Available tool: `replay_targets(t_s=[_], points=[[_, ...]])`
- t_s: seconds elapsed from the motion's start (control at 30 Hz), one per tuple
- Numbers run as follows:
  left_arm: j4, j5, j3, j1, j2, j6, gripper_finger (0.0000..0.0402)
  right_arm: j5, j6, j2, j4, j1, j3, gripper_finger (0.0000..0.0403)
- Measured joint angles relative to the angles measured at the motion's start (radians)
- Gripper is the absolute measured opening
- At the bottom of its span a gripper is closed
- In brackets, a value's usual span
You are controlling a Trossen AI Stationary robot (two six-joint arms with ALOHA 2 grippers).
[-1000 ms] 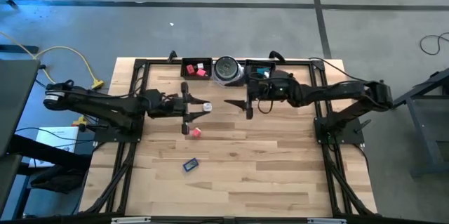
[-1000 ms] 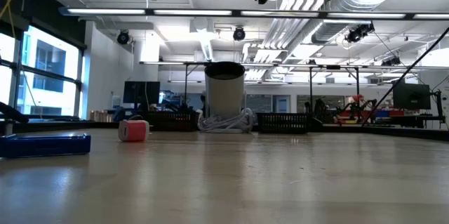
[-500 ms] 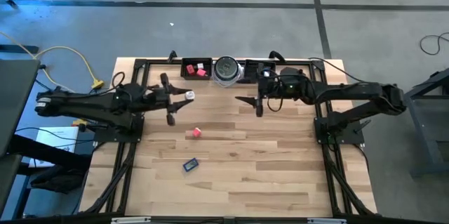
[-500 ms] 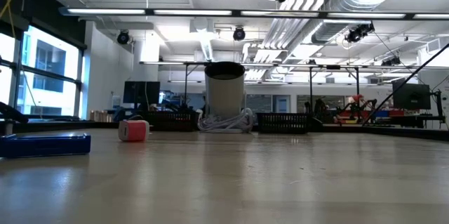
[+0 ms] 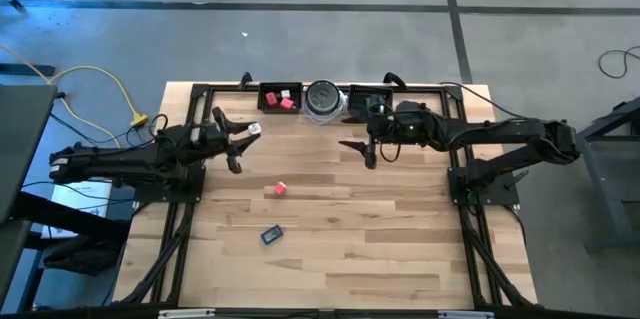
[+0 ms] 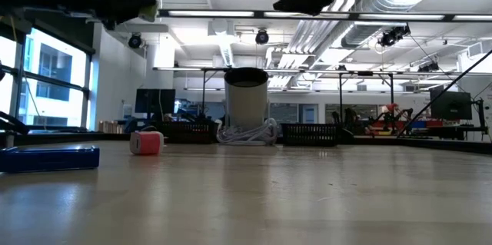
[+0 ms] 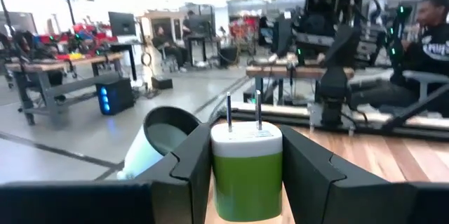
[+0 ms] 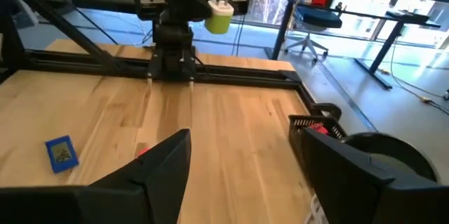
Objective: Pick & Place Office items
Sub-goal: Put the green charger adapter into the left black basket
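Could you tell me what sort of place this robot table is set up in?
Probably a robotics lab or open workshop: bare ceiling ducts and strip lights hang overhead, more workbenches with monitors stand behind, and a person sits at another rig. The left gripper holds a green plug.

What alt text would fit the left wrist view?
The left pincer is shut on a green and white plug adapter, prongs pointing up, held above the wooden table. Beyond it stands the right arm, with a seated person at the picture's edge and a workshop behind.
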Motion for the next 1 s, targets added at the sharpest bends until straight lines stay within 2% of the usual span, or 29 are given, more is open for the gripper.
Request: replay_targets(t_s=[0.23, 0.43, 0.67, 1.0], points=[[0.063, -0.003, -0.074, 0.054, -0.023, -0.015, 0.0128, 0.000, 0.047, -0.004, 0.071, 0.000, -0.076, 0.0254], [0.119, -0.002, -0.097, 0.155, 0.069, -0.068, 0.0128, -0.003, 0.086, -0.006, 0.208, 0.000, -0.172, 0.0254], [0.369, -0.002, -0.101, 0.249, 0.327, -0.084, 0.0128, -0.004, 0.127, -0.006, 0.370, 0.001, -0.272, 0.0254], [0.893, -0.002, -0.100, 0.335, 0.818, -0.135, 0.0128, -0.013, 0.144, -0.006, 0.393, 0.001, -0.289, 0.0254]])
